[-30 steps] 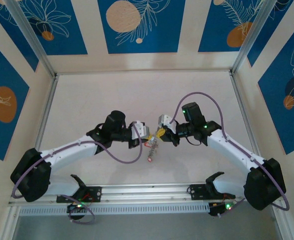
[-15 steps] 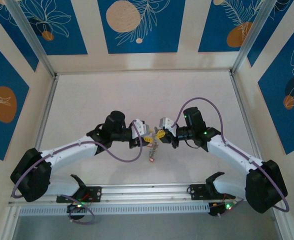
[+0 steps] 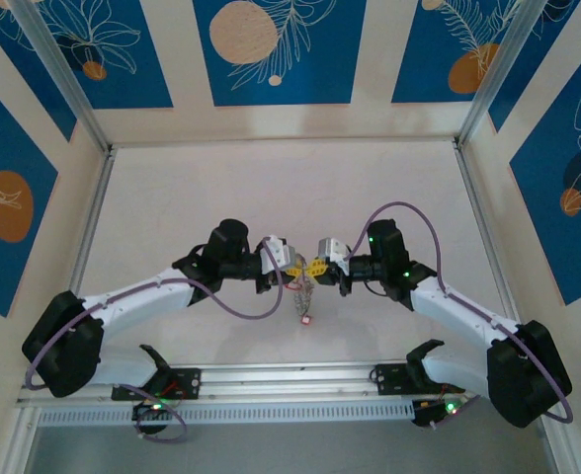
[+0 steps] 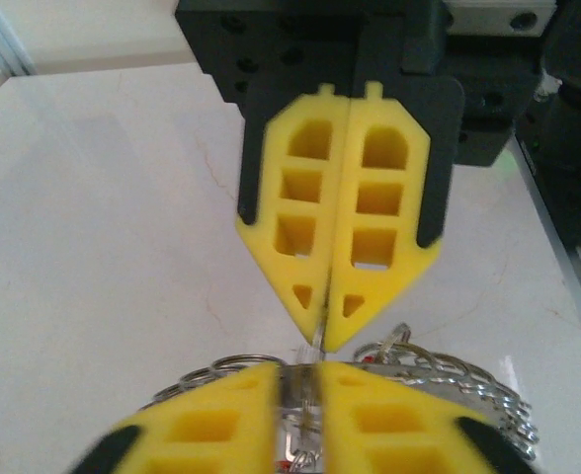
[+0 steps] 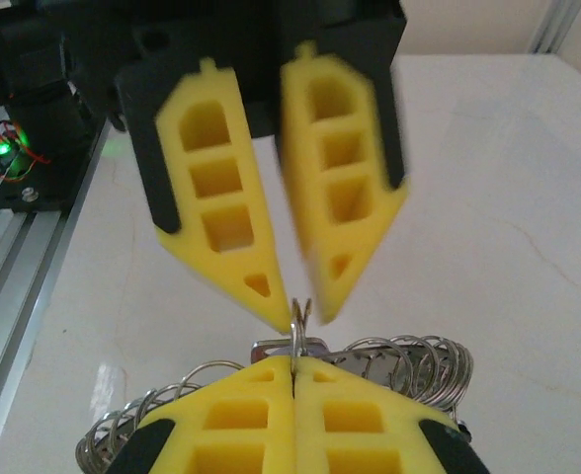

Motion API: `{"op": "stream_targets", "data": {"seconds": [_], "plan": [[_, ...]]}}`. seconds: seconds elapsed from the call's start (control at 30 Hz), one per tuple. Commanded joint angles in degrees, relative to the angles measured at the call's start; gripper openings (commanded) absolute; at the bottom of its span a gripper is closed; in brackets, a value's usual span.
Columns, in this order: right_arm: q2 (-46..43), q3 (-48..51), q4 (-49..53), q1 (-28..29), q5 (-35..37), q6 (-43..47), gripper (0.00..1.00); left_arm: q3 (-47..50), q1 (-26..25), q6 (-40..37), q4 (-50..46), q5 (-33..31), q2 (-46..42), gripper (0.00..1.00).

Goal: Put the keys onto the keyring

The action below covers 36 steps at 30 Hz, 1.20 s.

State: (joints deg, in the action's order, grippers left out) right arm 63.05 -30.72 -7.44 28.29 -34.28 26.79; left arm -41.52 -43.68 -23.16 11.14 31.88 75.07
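My two grippers meet tip to tip above the table's middle, left gripper (image 3: 292, 268) against right gripper (image 3: 316, 267). The keyring (image 4: 473, 383), a grey ring edged with small wire loops, lies level between them. In the left wrist view my left gripper (image 4: 298, 371) is closing on a metal piece of the keyring in the narrow gap between its pads. My right gripper (image 5: 293, 363) is shut on a thin wire loop (image 5: 301, 314) standing up from the keyring (image 5: 414, 361). The keys (image 3: 305, 314) dangle below with a red tag at the bottom.
White tabletop (image 3: 271, 197) stretches behind and to both sides of the grippers. An aluminium rail (image 3: 290, 380) runs along the near edge with the arm bases. Metal frame posts (image 3: 483, 89) stand at the back corners.
Both grippers have stayed almost where they were. The right arm's elbow swung nearer. The dangling keys hang slightly lower and to the right.
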Motion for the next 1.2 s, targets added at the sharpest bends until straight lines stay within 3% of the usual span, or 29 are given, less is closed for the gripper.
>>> {"op": "stream_targets", "data": {"seconds": [0.0, 0.23, 0.4, 0.5, 0.73, 0.93, 1.07, 1.17], "plan": [[-1.17, 1.35, -6.23, 0.71, -3.16, -1.41, 0.0, -0.88, -0.4, -0.75, -1.21, -0.8, 0.58, 0.02], [-0.52, 0.55, -2.53, 1.26, -2.3, 1.36, 0.0, -3.98, -0.42, -1.97, -6.02, -0.48, 1.88, 0.0], [-0.88, -1.49, 4.93, 2.79, 5.94, 7.1, 0.21, -7.63, -1.16, -5.07, -13.48, -4.44, 1.53, 0.0], [-1.18, -1.89, 6.63, 3.23, 7.94, 8.55, 0.23, -10.76, -2.39, -9.29, -20.41, -6.64, 1.78, 0.0], [-0.78, -1.88, 5.99, 4.44, 8.02, 8.92, 0.19, -15.31, -3.94, -14.37, -29.0, -8.41, 3.09, 0.0], [-1.04, -2.1, 5.75, 4.83, 8.19, 8.43, 0.2, -16.93, -4.77, -15.93, -30.67, -9.49, 4.74, 0.0], [-0.48, -2.76, 7.06, 4.78, 7.35, 8.3, 0.0, -16.89, -4.91, -16.13, -30.02, -9.3, 4.67, 0.0], [-0.76, -1.78, 4.33, 4.67, 6.64, 6.69, 0.0, -15.29, -4.9, -15.04, -27.06, -9.14, 3.27, 0.08]]}}
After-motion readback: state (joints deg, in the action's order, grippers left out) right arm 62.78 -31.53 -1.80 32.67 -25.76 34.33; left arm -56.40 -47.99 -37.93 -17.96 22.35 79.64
